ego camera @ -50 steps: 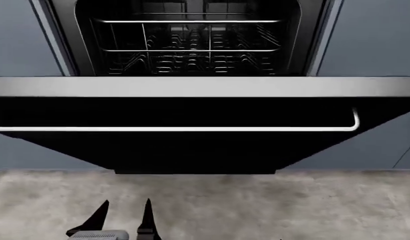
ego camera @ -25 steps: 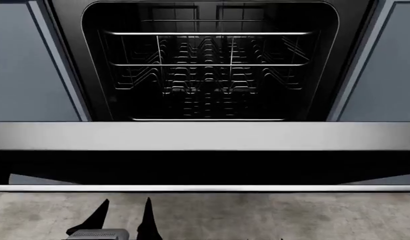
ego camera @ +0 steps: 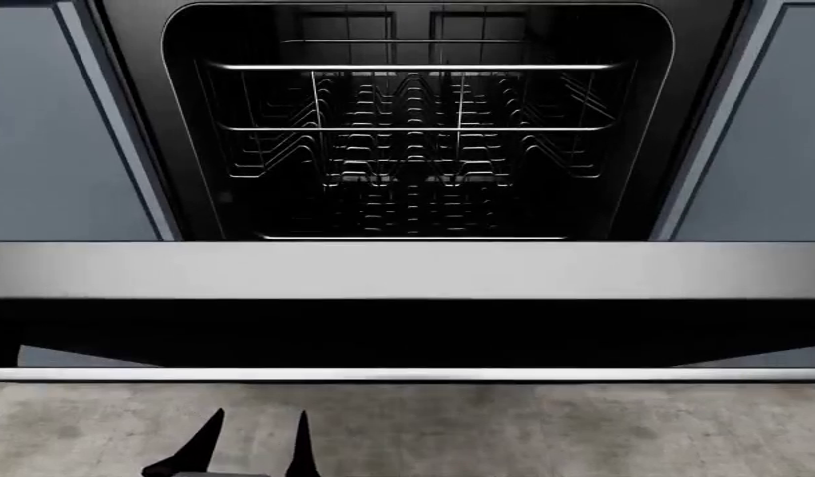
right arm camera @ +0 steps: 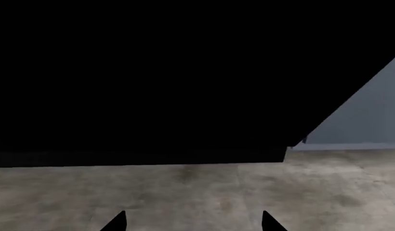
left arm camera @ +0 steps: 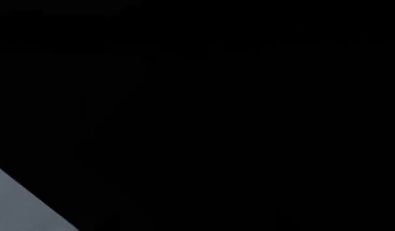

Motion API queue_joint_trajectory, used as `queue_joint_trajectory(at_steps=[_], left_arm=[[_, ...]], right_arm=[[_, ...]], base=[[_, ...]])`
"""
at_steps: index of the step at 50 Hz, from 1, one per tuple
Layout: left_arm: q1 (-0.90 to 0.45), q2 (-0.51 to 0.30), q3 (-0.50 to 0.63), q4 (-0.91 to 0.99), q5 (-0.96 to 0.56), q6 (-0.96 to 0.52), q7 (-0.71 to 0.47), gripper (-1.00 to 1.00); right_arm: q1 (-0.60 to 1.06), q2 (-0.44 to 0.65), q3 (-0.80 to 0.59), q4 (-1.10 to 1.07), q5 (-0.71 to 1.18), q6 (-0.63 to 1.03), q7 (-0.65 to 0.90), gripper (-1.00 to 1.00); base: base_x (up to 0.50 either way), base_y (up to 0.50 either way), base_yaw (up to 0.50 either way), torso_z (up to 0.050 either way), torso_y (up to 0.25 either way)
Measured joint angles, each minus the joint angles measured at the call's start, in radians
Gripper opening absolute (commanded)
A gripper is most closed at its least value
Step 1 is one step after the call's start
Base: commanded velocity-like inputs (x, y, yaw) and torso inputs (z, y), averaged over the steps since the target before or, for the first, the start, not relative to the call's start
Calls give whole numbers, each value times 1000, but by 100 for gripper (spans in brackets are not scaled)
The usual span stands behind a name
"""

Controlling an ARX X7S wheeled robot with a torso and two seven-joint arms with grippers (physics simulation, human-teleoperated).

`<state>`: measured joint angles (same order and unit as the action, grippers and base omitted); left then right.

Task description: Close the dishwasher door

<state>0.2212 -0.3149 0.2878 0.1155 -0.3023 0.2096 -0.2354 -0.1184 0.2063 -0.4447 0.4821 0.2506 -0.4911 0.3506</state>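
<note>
The dishwasher door (ego camera: 407, 333) hangs open towards me, a glossy black panel with a silver-grey edge strip (ego camera: 407, 270) and a thin silver bar handle (ego camera: 407, 375). My left gripper (ego camera: 259, 417) is open and empty, low in front of the handle, left of centre and not touching it. The left wrist view is filled by a black surface (left arm camera: 217, 106); its fingers do not show. My right gripper (right arm camera: 194, 220) is open and empty above the floor, facing the black door panel (right arm camera: 152, 86). It is out of the head view.
The dishwasher cavity holds wire racks (ego camera: 407, 129). Blue-grey cabinet fronts stand to the left (ego camera: 50, 129) and right (ego camera: 779, 129). Mottled beige floor (ego camera: 580, 427) lies below the door and shows in the right wrist view (right arm camera: 249, 187).
The head view shifted a second ago: the door now sits lower in frame and more of the cavity shows. Since half a second ago the left gripper has sunk slightly in frame.
</note>
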Motion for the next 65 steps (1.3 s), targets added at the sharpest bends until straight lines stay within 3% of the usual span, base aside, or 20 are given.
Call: queue_joint_trajectory(at_steps=[7,15,23,36,65], left_arm=[[-5,6,3,-41,31,46,-1,100],[-97,76,13,-395,89,268,34,100],[-145,103,15,-494,100,327,37,100],[-199,104,17,-437,108,245,5,100],[-273,44,20,-88,37,-133,-89,100]], right_arm=[[26,-14,7,75,-1,-45,-4,100],[83,-13,14,139,-13,-73,-8,100],[125,11,16,97,-37,-40,11,100],[150,59,15,-60,-66,78,49,100],[240,180,31,-471,-8,523,84,100]], base=[[0,0,0,0,0],[0,0,0,0,0],[0,0,0,0,0],[0,0,0,0,0],[0,0,0,0,2]])
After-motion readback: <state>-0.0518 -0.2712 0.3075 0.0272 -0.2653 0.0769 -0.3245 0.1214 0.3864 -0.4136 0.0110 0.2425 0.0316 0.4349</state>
